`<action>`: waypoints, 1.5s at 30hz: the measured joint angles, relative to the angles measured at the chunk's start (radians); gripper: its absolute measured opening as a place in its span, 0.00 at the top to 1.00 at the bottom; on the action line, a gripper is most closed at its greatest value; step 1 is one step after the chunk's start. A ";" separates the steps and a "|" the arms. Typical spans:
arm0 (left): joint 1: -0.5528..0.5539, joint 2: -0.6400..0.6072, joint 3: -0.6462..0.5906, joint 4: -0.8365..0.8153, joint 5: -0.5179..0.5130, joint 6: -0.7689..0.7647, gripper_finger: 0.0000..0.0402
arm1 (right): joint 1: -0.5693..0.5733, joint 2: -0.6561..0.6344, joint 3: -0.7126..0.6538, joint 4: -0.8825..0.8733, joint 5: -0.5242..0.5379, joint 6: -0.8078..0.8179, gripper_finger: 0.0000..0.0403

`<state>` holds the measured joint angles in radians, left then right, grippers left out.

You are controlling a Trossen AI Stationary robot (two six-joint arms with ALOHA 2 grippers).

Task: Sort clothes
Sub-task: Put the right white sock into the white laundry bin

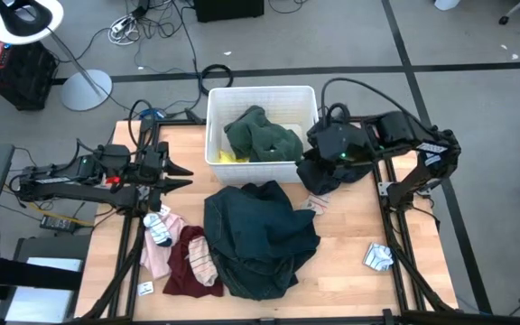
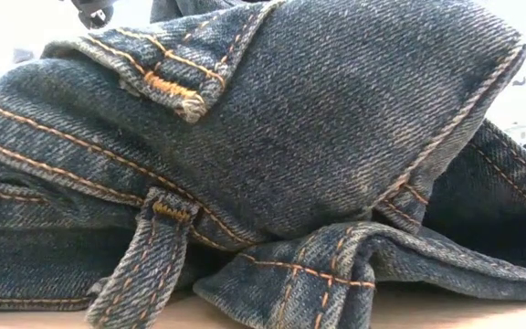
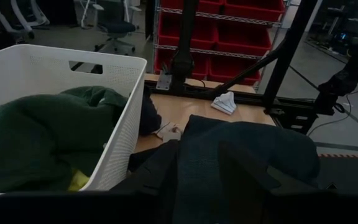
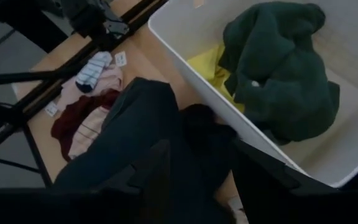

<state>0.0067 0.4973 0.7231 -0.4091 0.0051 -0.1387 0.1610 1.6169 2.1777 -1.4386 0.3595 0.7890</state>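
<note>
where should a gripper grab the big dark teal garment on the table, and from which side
Judging from the high view, take the dark teal garment from straight above at the raised fold near its middle. It lies crumpled in a heap with thick ridges that two fingers could probably pinch. Its left edge overlaps the maroon garment, so gripping there may drag that along. The side nearer the white bin looks freer.

Low view blocked: large dark teal denim garment point(image 2: 281, 155) fills it, table and both arms hidden behind. Yellow fabric garment point(image 1: 230, 157) mostly buried under the forest green fleece garment point(image 1: 262, 135) in the white perforated plastic bin point(image 1: 213, 108). Black fabric garment point(image 1: 323, 176) partly covered by the right gripper point(image 1: 325, 152); its fingertips aren't visible. Small white crumpled item point(image 1: 378, 257) near the table's right edge: too small to identify.
</note>
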 joint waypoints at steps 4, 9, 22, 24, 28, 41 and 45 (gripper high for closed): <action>0.000 0.000 0.000 0.000 0.000 0.000 0.70 | 0.048 0.000 -0.021 -0.030 0.026 0.042 0.58; 0.000 0.000 0.000 0.000 0.000 0.000 0.70 | 0.133 0.000 -0.099 -0.115 0.039 0.259 0.58; 0.000 0.000 0.000 0.000 0.000 0.000 0.70 | 0.347 0.001 -0.487 -0.121 -0.011 0.868 0.58; 0.000 0.000 0.000 0.000 0.000 -0.001 0.70 | 0.382 0.001 -0.536 -0.113 -0.047 0.942 0.58; 0.000 0.000 0.000 0.000 0.000 -0.010 0.70 | 0.443 0.001 -0.611 -0.083 -0.121 1.061 0.59; 0.000 0.000 0.000 -0.001 0.000 -0.030 0.70 | 0.632 -0.097 -0.882 0.061 -0.177 1.404 0.64; 0.000 0.000 0.000 -0.001 0.000 -0.030 0.70 | 0.672 -0.159 -0.971 0.080 -0.193 1.425 0.65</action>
<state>0.0064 0.4971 0.7231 -0.4103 0.0048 -0.1688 0.8329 1.4584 1.2070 -1.3589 0.1664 2.2144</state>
